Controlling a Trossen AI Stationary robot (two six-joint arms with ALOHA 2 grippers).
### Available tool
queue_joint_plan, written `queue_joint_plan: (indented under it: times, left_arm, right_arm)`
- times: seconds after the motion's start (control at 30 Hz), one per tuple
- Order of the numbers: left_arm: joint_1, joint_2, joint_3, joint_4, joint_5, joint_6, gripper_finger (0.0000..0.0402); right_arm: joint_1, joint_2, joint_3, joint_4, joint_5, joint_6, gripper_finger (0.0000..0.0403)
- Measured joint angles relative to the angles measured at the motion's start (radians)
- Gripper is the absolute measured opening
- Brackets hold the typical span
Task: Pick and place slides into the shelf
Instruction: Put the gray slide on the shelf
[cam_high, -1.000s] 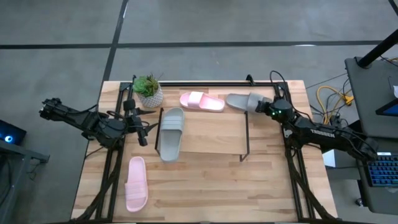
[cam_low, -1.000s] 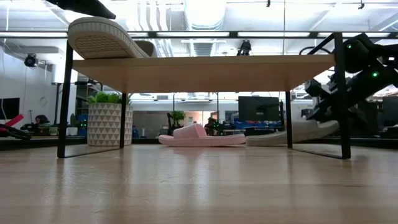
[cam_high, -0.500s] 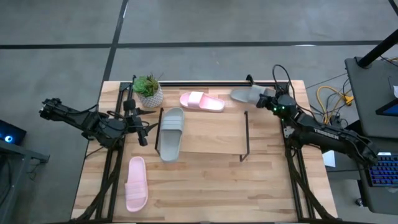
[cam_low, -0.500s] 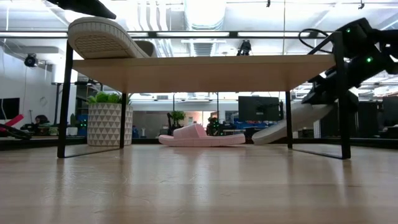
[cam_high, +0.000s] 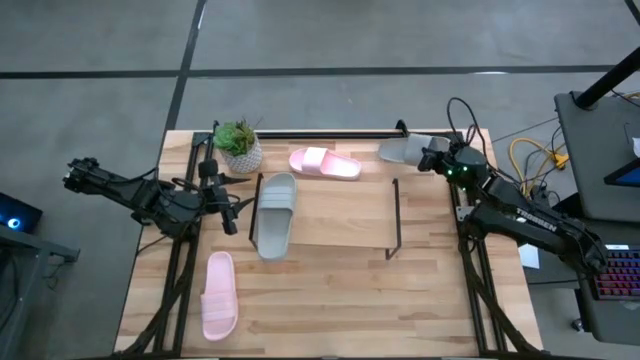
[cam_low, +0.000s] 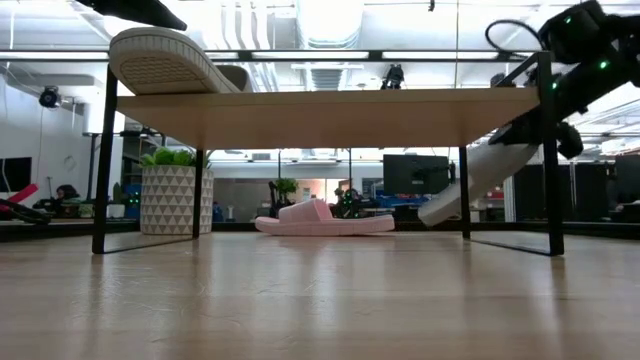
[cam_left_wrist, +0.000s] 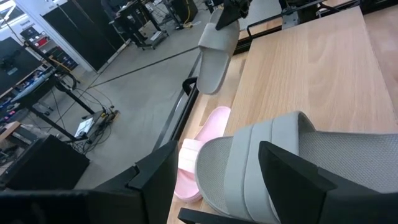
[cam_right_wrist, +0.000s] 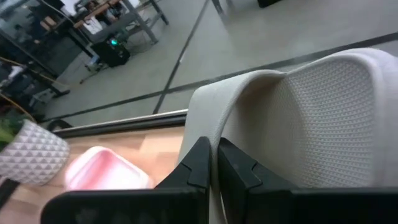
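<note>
Your right gripper sits at the far right corner of the table, arm reaching in from the right edge, and its fingers are clamped on a grey slide. In the low view that grey slide hangs tilted, gripped end high beside the shelf's right legs, free end dipping toward the tabletop. The right wrist view shows the fingers pinched nearly together on the edge of its strap.

Your left gripper is stretched out high from the left side, stopped just beside the left end of the shelf. Its fingers stand apart, holding nothing, pointed at the other grey slide, which lies on the left end of the shelf board. In the low view that slide's sole overhangs the board's front edge.

One pink slide lies flat on the table behind the shelf, between the potted plant and the held grey slide. The second pink slide lies on the table near the front left, well apart from the shelf.
</note>
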Motion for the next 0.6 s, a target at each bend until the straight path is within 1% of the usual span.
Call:
queue_joint_plan:
  times: [0.2, 0.6]
  left_arm:
    - [0.0, 0.0, 0.0, 0.0, 0.0, 0.0, 0.0208]
    - [0.0, 0.0, 0.0, 0.001, 0.0, 0.001, 0.0208]
  right_arm:
    - [0.013, -0.05, 0.049, -0.015, 0.0, -0.039, 0.0011]
    - [0.075, -0.07, 0.172, -0.014, 0.003, -0.124, 0.0011]
